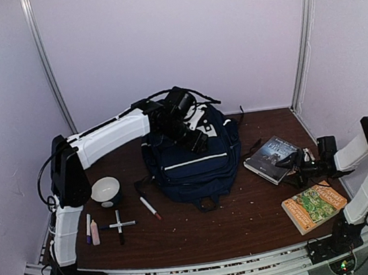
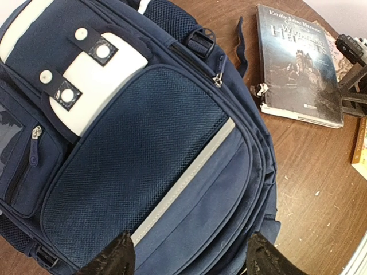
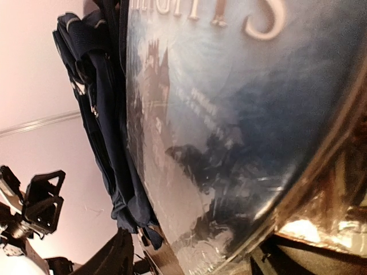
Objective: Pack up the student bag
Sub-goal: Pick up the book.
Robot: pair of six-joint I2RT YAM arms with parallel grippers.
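The student bag point(image 1: 194, 166) lay near the middle of the brown counter point(image 1: 250, 224), front side up, its white stripe running across the pocket. The left arm reached in from the left of the frame and ended over the bag's upper part. There the left claw point(image 1: 194, 136) hung above the navy fabric. In the left wrist view its fingertips point(image 2: 112, 260) stood spread at the bottom edge, with nothing pinched between them. Under them we saw the mesh front pocket, the grey stripe and the white patch with its snap tabs.

To the right of the bag a dark book point(image 1: 273, 158) with a castle on its cover lay on the counter, just beside the bag's strap. The right claw point(image 1: 294, 162) was at that book's right edge. In the right wrist view the glossy cover filled most of the frame, and the two dark fingers showed only at the bottom corners. They were not pinching the book but merely standing about it.

Nearer the lower right of the top view lay a second book point(image 1: 314, 205) with a green and orange cover, apart from the first. Left of the bag sat a white bowl point(image 1: 106, 190). Below it were several pens: a red-tipped one point(image 1: 150, 206), two crossed over each other point(image 1: 118, 224), and a purple marker point(image 1: 88, 228) at the far left.
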